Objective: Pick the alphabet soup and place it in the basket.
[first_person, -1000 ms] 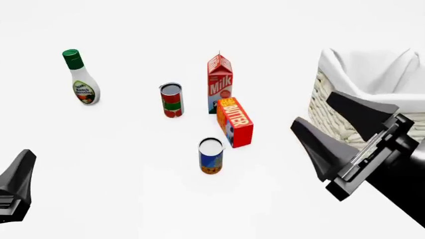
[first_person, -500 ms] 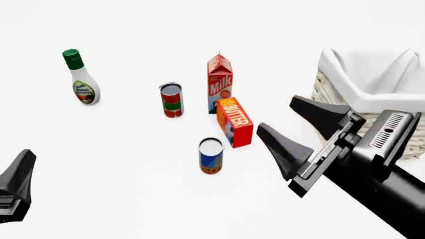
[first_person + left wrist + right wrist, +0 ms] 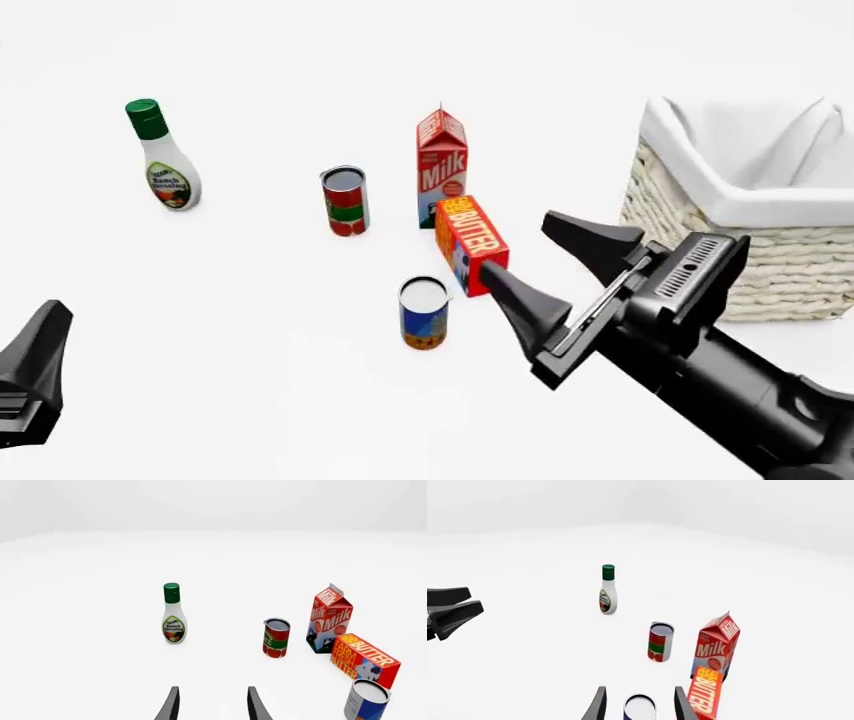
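Note:
The alphabet soup (image 3: 423, 313) is a small can with a blue upper label and a silver-white top, standing upright mid-table. It also shows in the left wrist view (image 3: 365, 700). My right gripper (image 3: 514, 242) is open just right of the can, not touching it. In the right wrist view the can's top (image 3: 639, 707) appears between the spread fingers (image 3: 598, 705). The cream wicker basket (image 3: 787, 260) with white cloth lining stands at the right. My left gripper (image 3: 34, 370) rests at the near left, open (image 3: 211, 702) and holding nothing.
A butter box (image 3: 471, 245) lies just behind the soup, and a milk carton (image 3: 442, 165) stands behind that. A red-and-green can (image 3: 344, 200) stands left of the carton. A ranch dressing bottle (image 3: 163, 160) is at the far left.
My right arm has swung left, away from the basket front toward the soup can. The left arm and all objects have stayed put.

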`<control>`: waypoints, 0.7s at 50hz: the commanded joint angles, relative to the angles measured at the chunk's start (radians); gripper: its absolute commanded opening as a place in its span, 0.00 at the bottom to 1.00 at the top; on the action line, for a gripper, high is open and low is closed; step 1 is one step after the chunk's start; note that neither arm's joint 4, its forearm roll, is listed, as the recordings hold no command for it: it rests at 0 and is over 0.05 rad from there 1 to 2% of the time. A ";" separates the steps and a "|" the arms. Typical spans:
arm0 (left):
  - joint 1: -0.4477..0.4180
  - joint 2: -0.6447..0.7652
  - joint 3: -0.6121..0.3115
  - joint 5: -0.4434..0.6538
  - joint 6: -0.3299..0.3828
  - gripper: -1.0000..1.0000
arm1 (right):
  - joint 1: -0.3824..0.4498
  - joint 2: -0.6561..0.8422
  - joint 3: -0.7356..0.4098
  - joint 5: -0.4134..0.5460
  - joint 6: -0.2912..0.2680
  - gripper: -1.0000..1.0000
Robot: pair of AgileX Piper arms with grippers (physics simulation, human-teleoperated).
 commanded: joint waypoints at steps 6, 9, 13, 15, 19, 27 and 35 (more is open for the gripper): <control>0.000 0.000 0.000 0.000 0.000 1.00 | -0.004 0.154 -0.016 -0.103 0.020 1.00; 0.000 0.000 0.000 0.000 0.000 1.00 | -0.005 0.179 -0.021 -0.116 0.024 1.00; 0.000 0.000 0.000 0.000 0.000 1.00 | -0.006 0.210 -0.030 -0.130 0.027 1.00; 0.000 0.000 0.000 0.000 0.000 1.00 | -0.007 0.223 -0.037 -0.134 0.027 1.00; 0.000 0.000 0.000 0.000 0.000 1.00 | -0.007 0.259 -0.049 -0.148 0.028 1.00; 0.000 0.000 0.000 0.000 0.000 1.00 | -0.011 0.311 -0.073 -0.162 0.027 1.00; 0.000 0.000 0.000 0.000 0.000 1.00 | -0.018 0.380 -0.103 -0.179 0.023 1.00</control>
